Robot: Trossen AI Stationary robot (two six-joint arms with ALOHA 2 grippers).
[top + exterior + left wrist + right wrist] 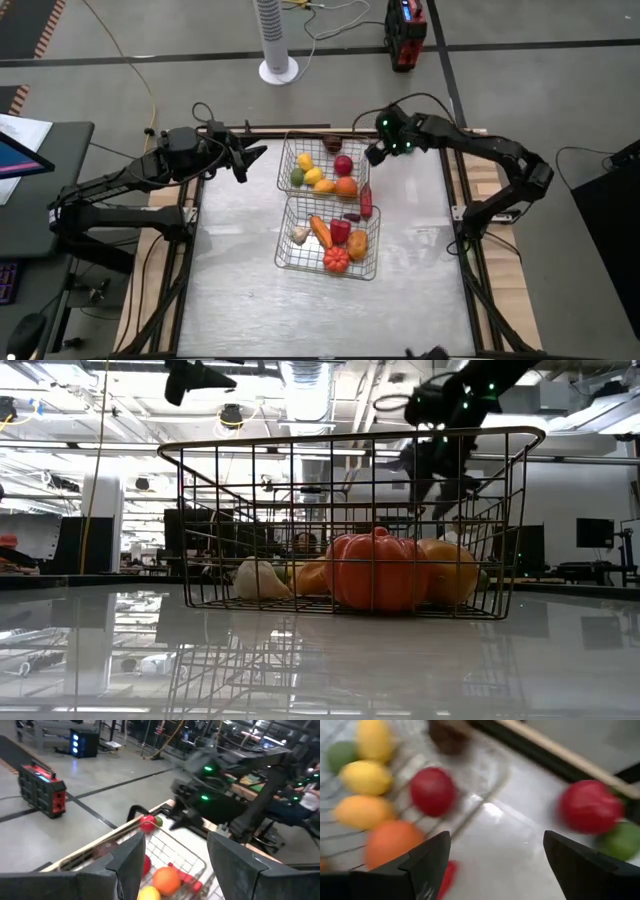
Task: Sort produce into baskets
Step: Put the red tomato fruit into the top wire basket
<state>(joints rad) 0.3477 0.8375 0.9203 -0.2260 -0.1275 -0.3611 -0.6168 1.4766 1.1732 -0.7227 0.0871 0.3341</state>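
Observation:
Two wire baskets stand mid-table. The far basket point(285, 160) holds yellow, green, orange and red toy fruits point(343, 165). The near basket point(283, 258) holds an orange pumpkin point(378, 570), a white garlic point(258, 578), a carrot and other pieces. A red piece point(367, 203) and a dark purple one point(352, 216) lie at the near basket's far end. A red fruit and a green one lie on the table by the far edge. My right gripper point(373, 155) is open above the far basket's right side, near those fruits. My left gripper point(255, 160) is open and empty, left of the far basket.
A dark piece point(333, 143) lies by the far basket's far rim. The table's raised wooden edge point(300, 130) runs close behind both grippers. Bare tabletop point(420, 230) lies right of the baskets and toward the near edge.

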